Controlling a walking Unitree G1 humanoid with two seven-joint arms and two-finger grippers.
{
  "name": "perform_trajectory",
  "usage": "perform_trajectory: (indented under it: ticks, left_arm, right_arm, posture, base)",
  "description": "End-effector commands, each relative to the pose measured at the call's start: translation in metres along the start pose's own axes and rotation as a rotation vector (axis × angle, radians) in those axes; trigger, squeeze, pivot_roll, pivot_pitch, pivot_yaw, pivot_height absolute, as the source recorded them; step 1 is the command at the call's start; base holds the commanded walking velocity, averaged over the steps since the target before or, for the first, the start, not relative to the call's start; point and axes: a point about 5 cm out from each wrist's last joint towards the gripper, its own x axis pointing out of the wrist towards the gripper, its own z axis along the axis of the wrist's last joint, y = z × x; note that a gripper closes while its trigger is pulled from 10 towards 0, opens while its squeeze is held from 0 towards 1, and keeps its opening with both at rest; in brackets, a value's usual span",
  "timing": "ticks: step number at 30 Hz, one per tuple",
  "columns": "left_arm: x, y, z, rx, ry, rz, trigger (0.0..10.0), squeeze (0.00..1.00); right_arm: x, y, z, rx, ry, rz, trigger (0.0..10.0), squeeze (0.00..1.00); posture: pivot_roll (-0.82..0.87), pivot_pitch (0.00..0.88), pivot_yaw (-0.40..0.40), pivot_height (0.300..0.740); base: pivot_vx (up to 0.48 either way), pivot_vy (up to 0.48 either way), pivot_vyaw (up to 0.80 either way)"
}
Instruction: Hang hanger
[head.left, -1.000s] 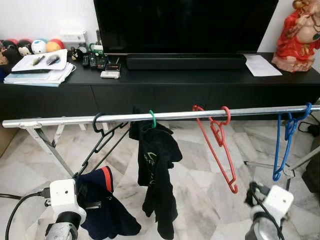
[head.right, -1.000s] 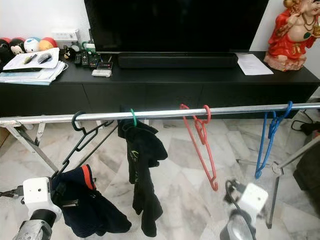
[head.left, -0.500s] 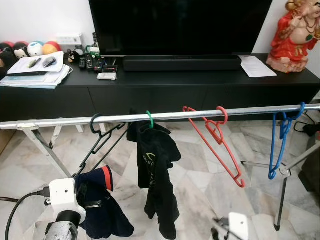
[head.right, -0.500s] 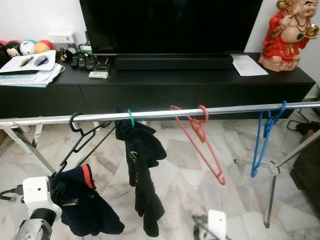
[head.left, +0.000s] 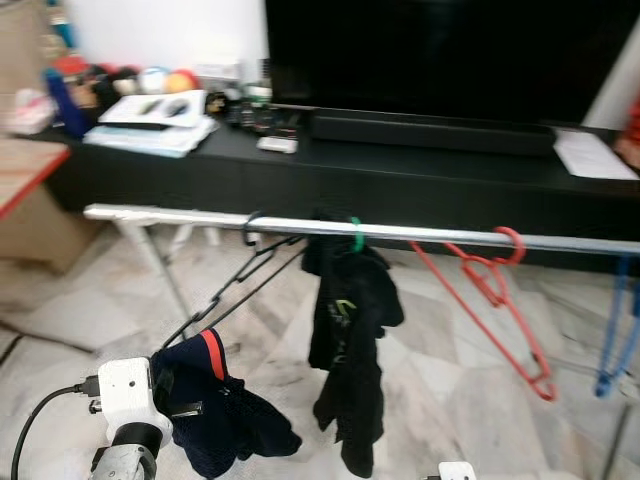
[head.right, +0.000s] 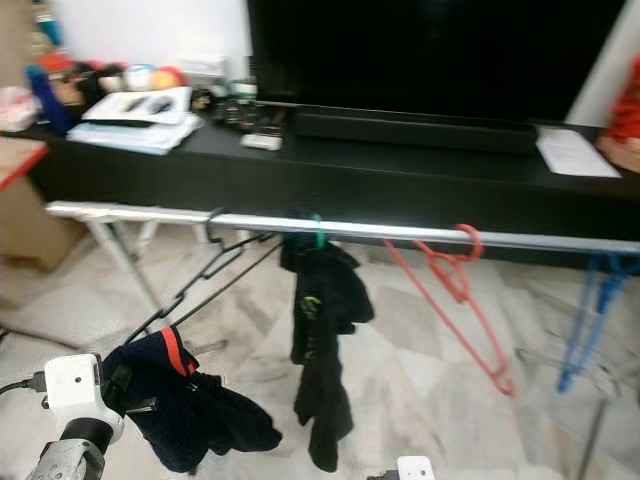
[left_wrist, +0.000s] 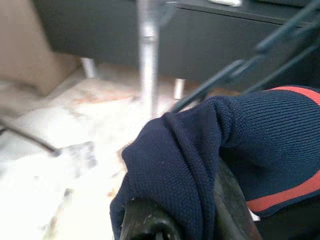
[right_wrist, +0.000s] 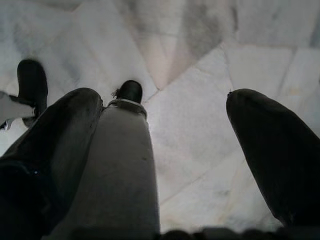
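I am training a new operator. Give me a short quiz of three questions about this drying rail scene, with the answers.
1. True or false: the black hanger hooks on the metal rail.
2. The hanging black garment has a hook of which colour? A red, B green, C blue.
3. What main colour is the striped garment in the jaws of the left gripper?
Key: 1 true; 2 B; 3 navy.

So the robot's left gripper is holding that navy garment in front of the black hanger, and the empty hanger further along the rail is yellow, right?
Not quite. The empty hanger on the metal rail is red, not yellow, as the left eye view shows. The rest holds: the left gripper has the navy garment, which is in front of the black hanger hooked over the rail.
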Motion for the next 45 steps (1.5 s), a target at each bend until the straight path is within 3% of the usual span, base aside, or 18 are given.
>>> perform_trajectory:
  ticks: [1, 28, 30, 45]
  left_arm:
    - [0.001, 0.002, 0.004, -0.003, -0.021, 0.015, 10.0, 0.00]
    - [0.000, 0.012, 0.008, 0.021, -0.025, 0.076, 10.0, 0.00]
    - [0.000, 0.014, 0.008, 0.016, -0.025, 0.089, 10.0, 0.00]
    - [-0.001, 0.015, 0.007, 0.011, -0.017, 0.098, 10.0, 0.00]
  right_arm:
    - [-0.001, -0.001, -0.007, -0.009, 0.022, 0.003, 10.0, 0.00]
    - [-0.003, 0.003, -0.026, -0.021, 0.069, 0.018, 10.0, 0.00]
    - [-0.003, 0.003, -0.027, 0.025, 0.076, 0.028, 10.0, 0.00]
    - [-0.004, 0.005, -0.028, 0.024, 0.078, 0.038, 10.0, 0.00]
  posture:
    - [0.01, 0.142, -0.011, 0.740]
    - [0.03, 0.166, -0.007, 0.740]
    - [0.04, 0.168, -0.007, 0.740]
    - [0.03, 0.166, -0.007, 0.740]
  base:
    - [0.000, 0.000, 0.80]
    - [0.000, 0.000, 0.80]
    - [0.000, 0.000, 0.00]
    - [0.000, 0.149, 0.00]
